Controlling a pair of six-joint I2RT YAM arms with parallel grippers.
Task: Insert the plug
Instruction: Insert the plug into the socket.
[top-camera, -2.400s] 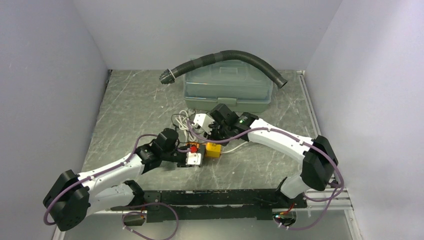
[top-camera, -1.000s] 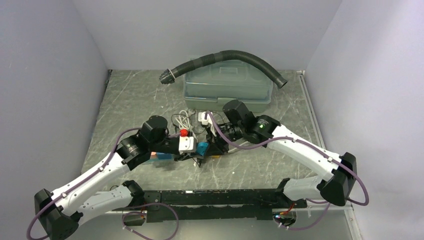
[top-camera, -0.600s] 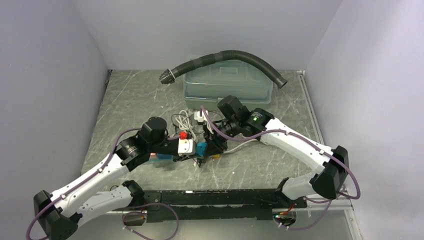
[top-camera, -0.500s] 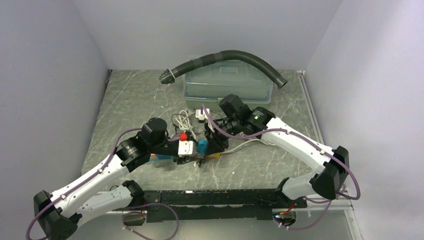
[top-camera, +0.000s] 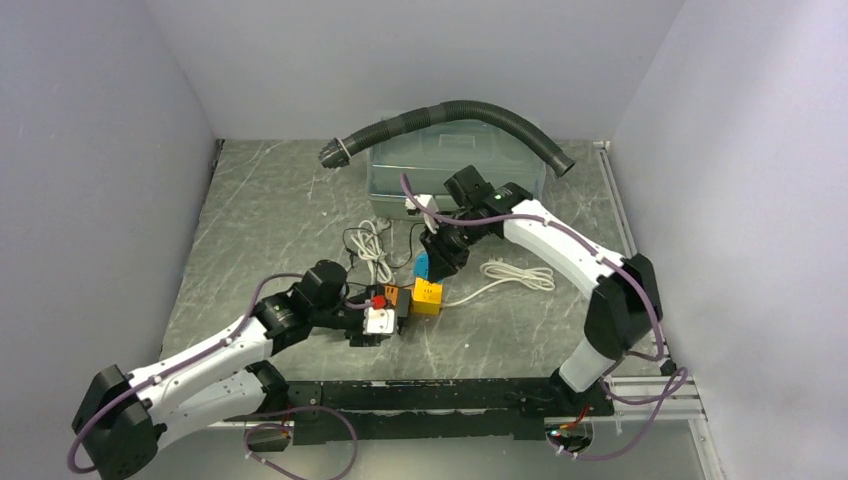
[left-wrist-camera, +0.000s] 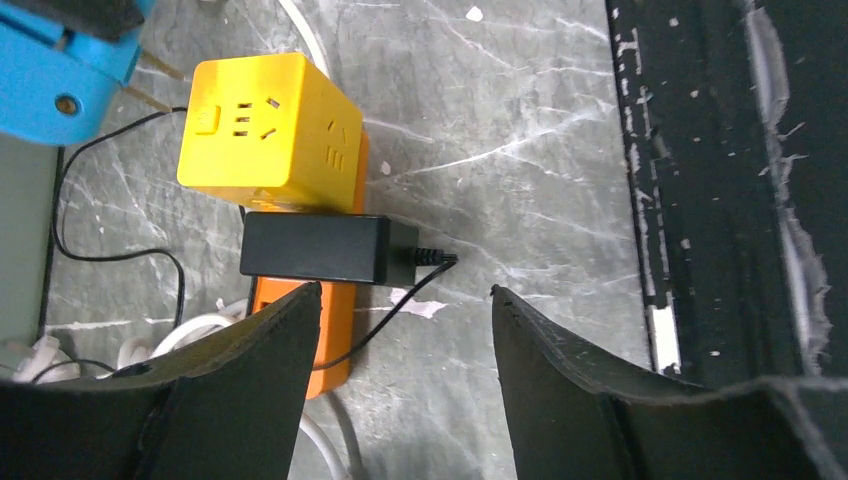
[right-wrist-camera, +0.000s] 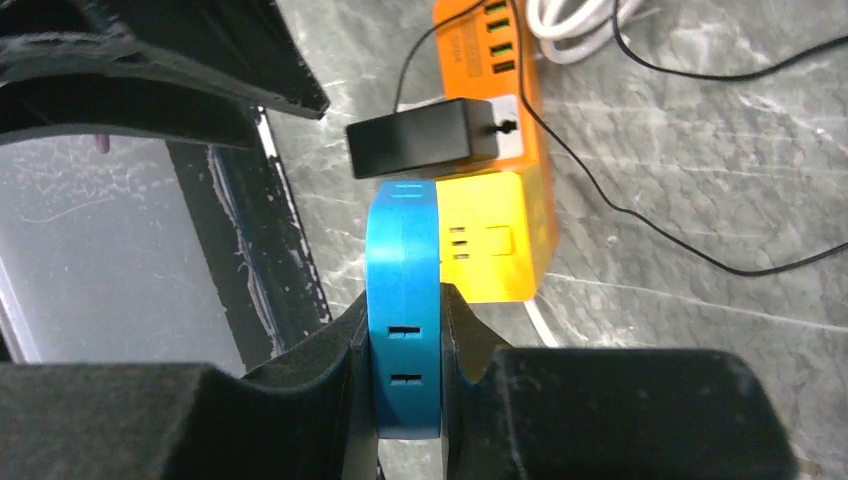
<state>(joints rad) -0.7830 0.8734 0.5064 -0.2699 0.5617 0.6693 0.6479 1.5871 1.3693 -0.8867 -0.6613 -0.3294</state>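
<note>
The right gripper (right-wrist-camera: 405, 312) is closed to a narrow gap on the blue plug (right-wrist-camera: 405, 300), one finger pressed against each broad side. The plug is a flat blue block with a rounded far end and two dark slots in its narrow edge. In the right wrist view its long axis runs straight up the frame, and the rounded end overlaps the left edge of the yellow socket cube (right-wrist-camera: 495, 235).

In the left wrist view the plug (left-wrist-camera: 60, 55) fills the upper left corner. Its two brass prongs (left-wrist-camera: 150, 68) point toward the lower right, with their tips near the upper left corner of the cube (left-wrist-camera: 270, 130). Whether they touch it cannot be told. In the top view the plug (top-camera: 422, 266) sits at the centre of the frame, just above and left of the cube (top-camera: 428, 296).

The left gripper (left-wrist-camera: 400, 300) stands open with nothing between its fingers, by the end of the orange power strip.

There is one plug, one yellow cube, one orange power strip (left-wrist-camera: 312, 355) and one black adapter (left-wrist-camera: 315, 248). The adapter is seated in the strip, just below the cube in the left wrist view. One white cable (top-camera: 520, 275) lies coiled to the right.
</note>
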